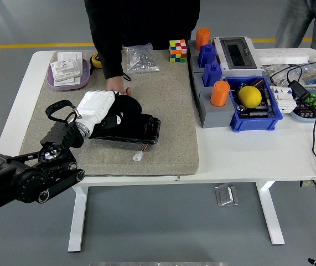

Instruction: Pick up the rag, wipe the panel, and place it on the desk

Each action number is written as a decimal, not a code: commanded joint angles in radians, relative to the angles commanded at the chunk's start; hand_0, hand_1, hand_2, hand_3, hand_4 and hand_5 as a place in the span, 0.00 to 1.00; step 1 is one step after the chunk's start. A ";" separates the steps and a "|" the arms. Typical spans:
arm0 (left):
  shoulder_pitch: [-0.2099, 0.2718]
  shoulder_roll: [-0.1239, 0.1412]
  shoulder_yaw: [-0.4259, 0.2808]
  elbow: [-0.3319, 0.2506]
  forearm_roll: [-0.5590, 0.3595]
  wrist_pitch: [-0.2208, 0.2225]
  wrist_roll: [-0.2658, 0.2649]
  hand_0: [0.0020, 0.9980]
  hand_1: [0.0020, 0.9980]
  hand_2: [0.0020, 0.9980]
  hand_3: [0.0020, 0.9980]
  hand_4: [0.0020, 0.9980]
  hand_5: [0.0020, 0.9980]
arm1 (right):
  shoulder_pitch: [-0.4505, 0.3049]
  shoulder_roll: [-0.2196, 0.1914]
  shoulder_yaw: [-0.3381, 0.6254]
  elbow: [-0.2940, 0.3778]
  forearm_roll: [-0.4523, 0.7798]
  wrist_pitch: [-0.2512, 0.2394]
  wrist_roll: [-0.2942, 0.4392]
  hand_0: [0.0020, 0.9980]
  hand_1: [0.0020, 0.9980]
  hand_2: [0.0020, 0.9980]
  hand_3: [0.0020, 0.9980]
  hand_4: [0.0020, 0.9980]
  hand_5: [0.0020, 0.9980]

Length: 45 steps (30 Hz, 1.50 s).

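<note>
A black rag [123, 109] lies bunched on a flat black panel [145, 132] on the beige mat [169, 94]. My left hand [98, 104], white with a black arm coming in from the lower left, rests on the rag's left part with its fingers closed on it, over the panel's left end. A person in black stands at the far side. Their hand [117, 85] touches the far edge of the rag and panel, just behind my hand. My right arm is out of view.
A small white wire connector [138, 157] lies on the mat near its front edge. A bag of screws [141, 58], a Rubik's cube [178, 50] and a purple tray [69, 72] stand at the back. Blue bins [255, 113] with orange cylinders [220, 93] stand to the right.
</note>
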 joint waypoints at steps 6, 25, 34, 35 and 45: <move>0.033 0.035 -0.061 0.002 0.019 0.002 -0.004 0.23 0.13 0.52 0.46 0.18 0.00 | -0.003 0.002 0.007 0.000 -0.002 0.000 0.000 0.78 0.66 0.71 0.64 1.00 0.57; 0.106 0.109 -0.176 0.033 0.047 0.005 -0.009 0.23 0.13 0.52 0.46 0.18 0.00 | -0.014 0.009 0.031 0.001 -0.012 -0.004 -0.001 0.78 0.66 0.72 0.64 1.00 0.57; 0.142 0.133 -0.209 0.032 0.061 0.010 -0.012 0.23 0.13 0.52 0.46 0.18 0.00 | -0.014 0.011 0.029 0.002 -0.010 -0.006 -0.001 0.78 0.66 0.71 0.64 1.00 0.57; 0.147 0.136 -0.218 0.033 0.061 0.010 -0.012 0.23 0.13 0.52 0.46 0.18 0.00 | -0.015 0.011 0.029 0.002 -0.010 -0.006 -0.002 0.78 0.66 0.71 0.64 1.00 0.57; 0.171 0.161 -0.290 0.046 0.038 0.041 -0.057 0.23 0.13 0.52 0.46 0.18 0.00 | -0.011 0.013 0.031 0.003 -0.010 -0.009 -0.003 0.78 0.66 0.71 0.64 1.00 0.57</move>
